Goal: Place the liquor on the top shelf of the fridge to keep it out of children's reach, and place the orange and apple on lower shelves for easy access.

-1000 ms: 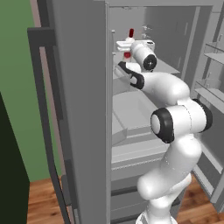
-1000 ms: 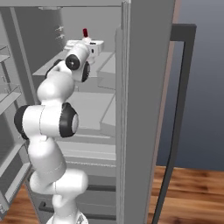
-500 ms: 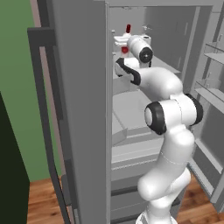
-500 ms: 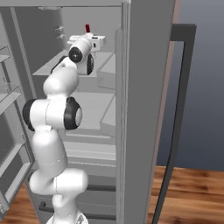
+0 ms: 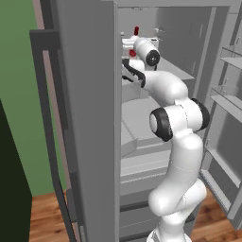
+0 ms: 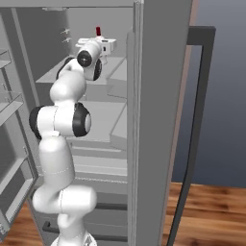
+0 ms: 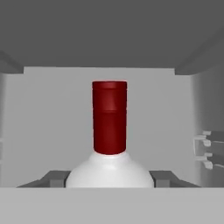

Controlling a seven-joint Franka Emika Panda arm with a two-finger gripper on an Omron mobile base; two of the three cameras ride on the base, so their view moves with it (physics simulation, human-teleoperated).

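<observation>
The liquor (image 7: pixel 109 118), a clear-white bottle with a red cap, stands upright between my gripper (image 7: pixel 109 177) fingers, and the gripper is shut on its shoulder. From the base cameras the red cap of the liquor (image 5: pixel 136 31) (image 6: pixel 98 31) pokes up above my gripper (image 5: pixel 131 43) (image 6: pixel 104 46), high inside the open grey fridge (image 5: pixel 90 118) (image 6: pixel 158 120). The bottle hangs over the top shelf (image 5: pixel 183 73) (image 6: pixel 48 77); whether its base touches the slab is hidden by the hand. The orange and the apple are out of view.
Narrow door racks (image 5: pixel 231 56) (image 6: pixel 7 57) line the open door beside the arm. Lower shelves and drawers (image 5: pixel 142 137) (image 6: pixel 103 120) lie below the elbow. The fridge's back wall (image 7: pixel 52 122) is close ahead, with small clips (image 7: pixel 205 151) on the side wall.
The arm has stretched up and deeper into the fridge, carrying the liquor slightly higher and farther in. The grip on the bottle is unchanged.
</observation>
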